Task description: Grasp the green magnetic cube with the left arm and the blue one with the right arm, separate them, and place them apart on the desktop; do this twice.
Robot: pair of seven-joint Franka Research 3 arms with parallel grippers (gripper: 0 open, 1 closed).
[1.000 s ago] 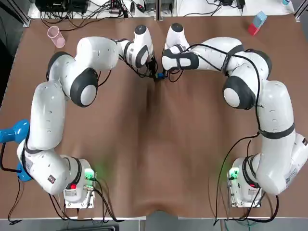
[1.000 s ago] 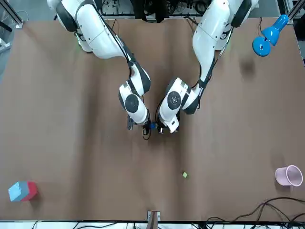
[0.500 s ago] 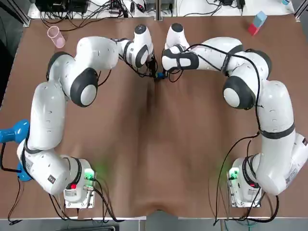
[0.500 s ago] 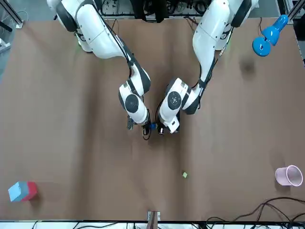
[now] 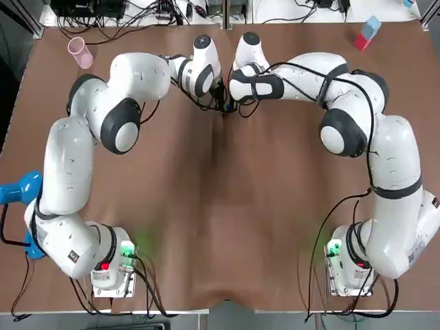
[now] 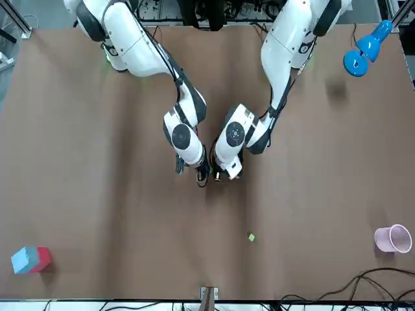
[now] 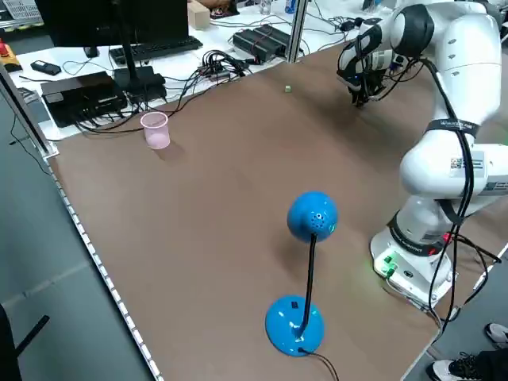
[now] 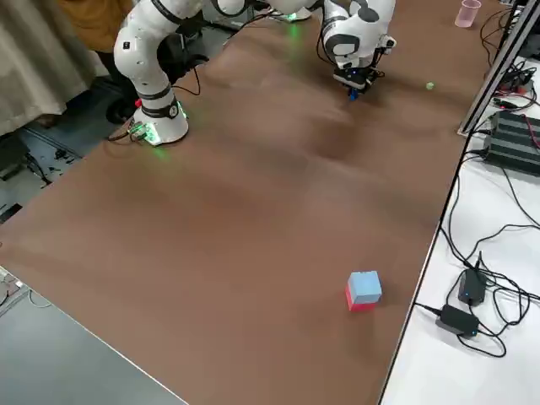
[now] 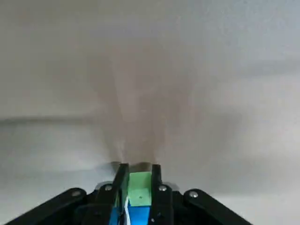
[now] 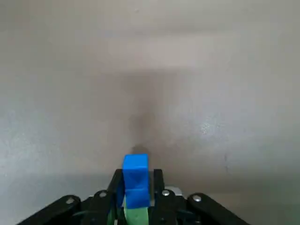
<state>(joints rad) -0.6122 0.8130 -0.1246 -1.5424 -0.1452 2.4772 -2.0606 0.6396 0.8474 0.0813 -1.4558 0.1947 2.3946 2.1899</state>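
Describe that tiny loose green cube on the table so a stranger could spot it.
On the brown table, look beyond where the left gripper and right gripper meet, toward the edge far from the robot. The loose green cube lies alone on bare tabletop there, far smaller than the pink cup at the corner.
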